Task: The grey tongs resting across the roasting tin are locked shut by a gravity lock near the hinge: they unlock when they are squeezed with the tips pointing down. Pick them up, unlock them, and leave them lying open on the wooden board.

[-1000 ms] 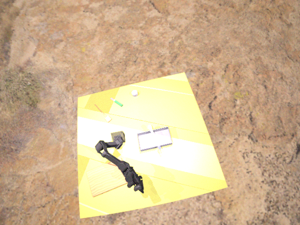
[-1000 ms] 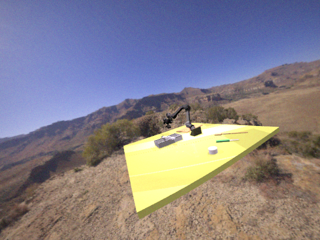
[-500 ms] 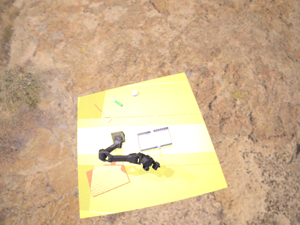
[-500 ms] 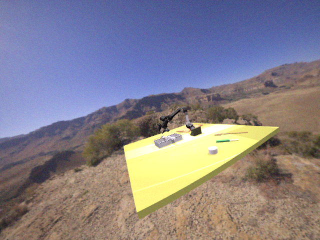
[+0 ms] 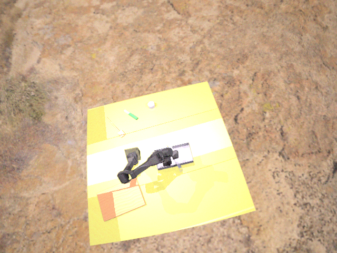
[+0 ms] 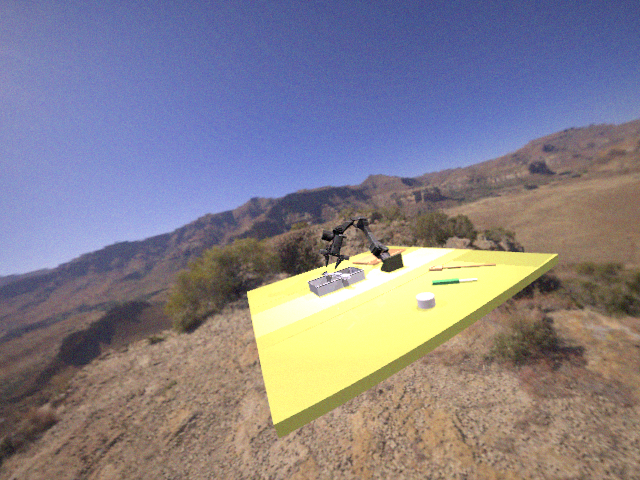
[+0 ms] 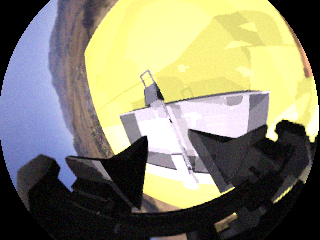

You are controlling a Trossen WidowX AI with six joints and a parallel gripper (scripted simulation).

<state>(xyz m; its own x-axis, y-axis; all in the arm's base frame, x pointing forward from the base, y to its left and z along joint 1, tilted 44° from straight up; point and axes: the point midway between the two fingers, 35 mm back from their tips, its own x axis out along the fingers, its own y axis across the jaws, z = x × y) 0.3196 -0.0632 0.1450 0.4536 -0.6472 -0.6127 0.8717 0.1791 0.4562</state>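
The grey tongs (image 5: 179, 167) (image 7: 178, 137) lie across the roasting tin (image 5: 187, 163) (image 6: 323, 287) (image 7: 258, 112), their arms close together. One end, with a dark piece and a thin wire loop, juts past the tin's far wall in the wrist view; the other end passes the near wall. My gripper (image 6: 331, 266) (image 7: 168, 135) is open and empty, fingers pointing down, above the tin. In the wrist view the tongs run between and beyond the fingertips, without visible contact. The wooden board (image 5: 129, 200) (image 6: 363, 260) lies flat, with nothing on it.
A green-handled knife (image 5: 132, 116) (image 6: 445, 281), a small white round pot (image 5: 151, 104) (image 6: 425, 300) and a long thin wooden-handled tool (image 5: 121, 133) (image 6: 435, 268) lie on the table's other side. The arm's base (image 6: 391, 262) stands beside the tin.
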